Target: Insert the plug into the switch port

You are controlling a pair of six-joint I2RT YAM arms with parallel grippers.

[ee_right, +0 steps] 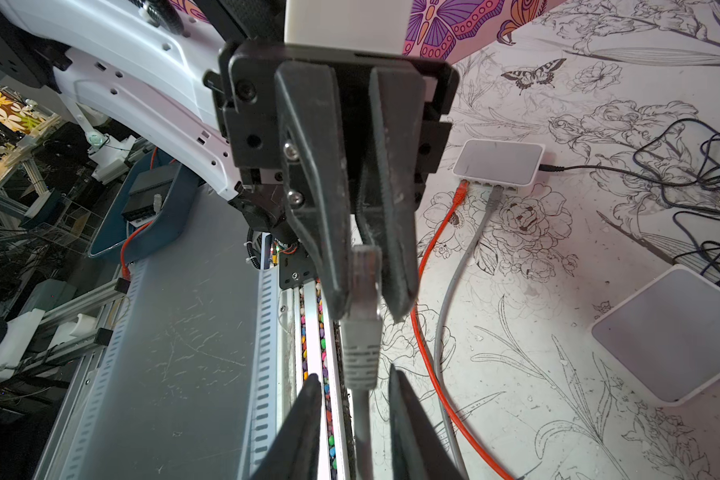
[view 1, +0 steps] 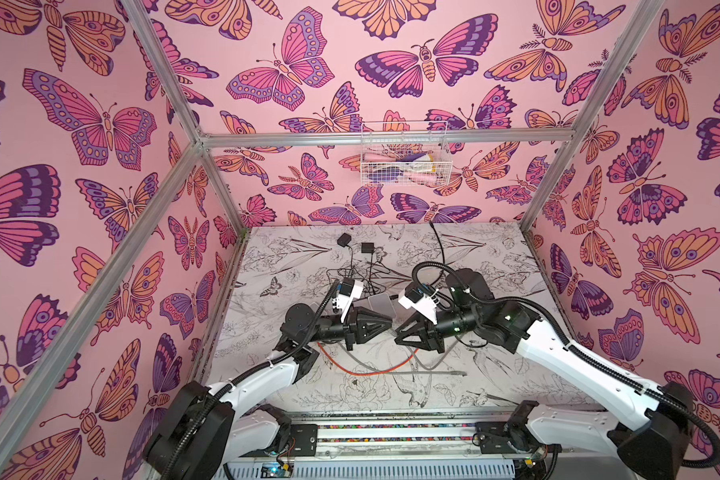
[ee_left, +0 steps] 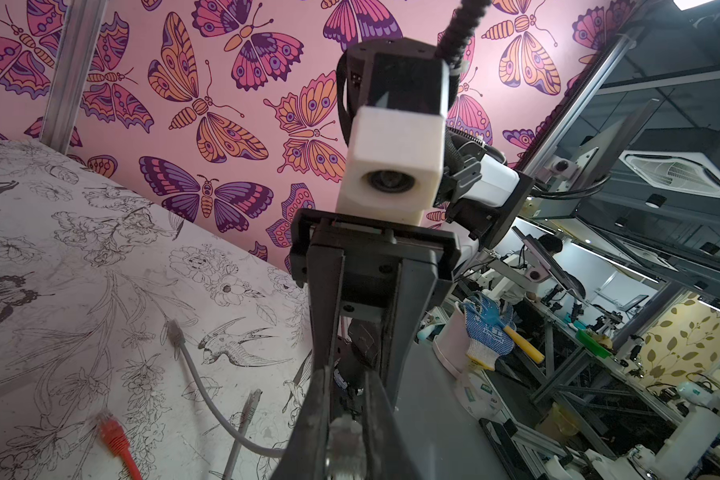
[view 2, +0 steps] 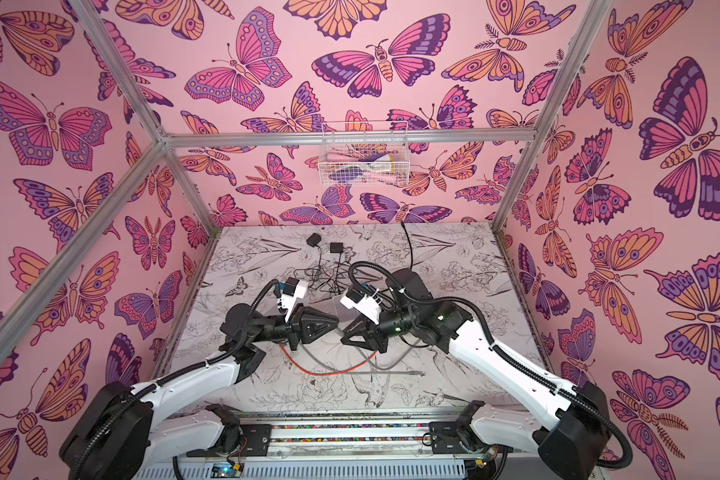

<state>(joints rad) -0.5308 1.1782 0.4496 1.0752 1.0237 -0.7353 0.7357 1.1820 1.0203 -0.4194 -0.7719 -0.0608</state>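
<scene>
My left gripper (ee_right: 368,309) is shut on the grey plug (ee_right: 362,286), held above the table in mid-workspace. The plug's clear head (ee_left: 346,436) sits between the fingers and its ribbed boot (ee_right: 360,353) sticks out past the fingertips. My right gripper (ee_right: 356,376) faces the left one tip to tip (view 1: 395,334), open. Its fingers (ee_right: 408,415) stand on either side of the boot's end and the grey cable, not touching them. A white switch (ee_right: 499,162) lies on the table with an orange and a grey plug in its ports. A second white switch (ee_right: 674,332) lies nearer.
An orange cable (view 1: 375,372) and grey cables (ee_left: 208,395) loop over the table under the grippers, with loose plug ends (ee_left: 113,434). Black adapters (view 1: 344,240) and tangled black wires (ee_right: 703,174) lie at the back. A wire basket (view 1: 404,153) hangs on the back wall.
</scene>
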